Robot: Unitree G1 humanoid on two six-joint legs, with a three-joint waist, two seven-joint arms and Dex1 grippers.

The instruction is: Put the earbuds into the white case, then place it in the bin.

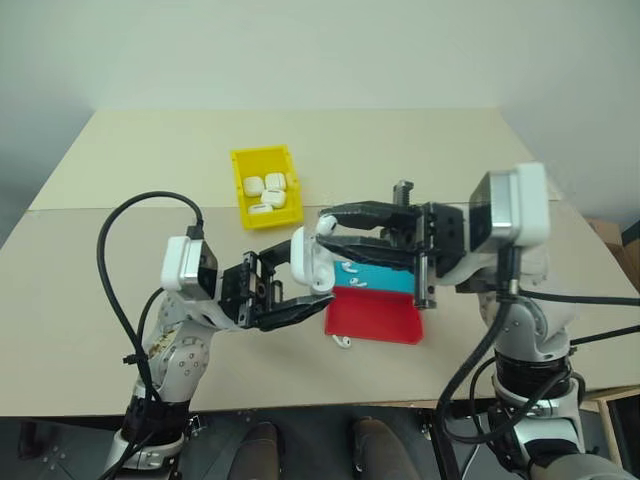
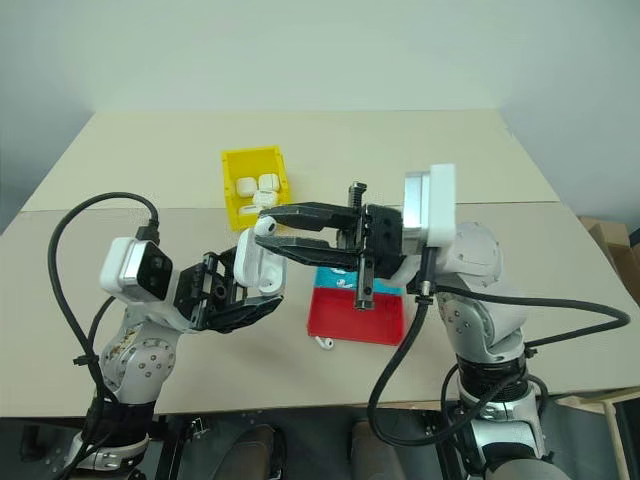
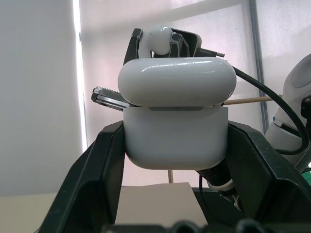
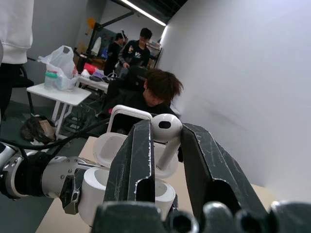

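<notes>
Beige tabletop (image 1: 120, 250) against a pale wall carries everything, and both arms meet above its middle. Toward the far side sits the yellow bin (image 1: 240, 165), already holding several white cases. Nearer, below the grippers, lies a flat red-and-blue tray (image 1: 375, 318) with two earbuds on its blue part (image 1: 355, 284) and another loose earbud (image 1: 342, 342) on the table just beside its red near edge. The left gripper (image 1: 300, 280) reaches in from the left and is clamped on the body of the white case (image 3: 175, 141), one black finger on each side wall, with the hinged lid swung open; the right wrist view looks down into the open wells. The right gripper (image 1: 325, 232) reaches across from the right, its long fingers roughly level, pinching a single earbud (image 4: 166, 128) by the round head with the stem free. That earbud hangs right at the case's open mouth, on the lid side, very close to it; whether it touches the rim cannot be told. The coming move, as I judge it, turns on lining the stem with an empty well, since the stem's long axis looks tilted against the well.
</notes>
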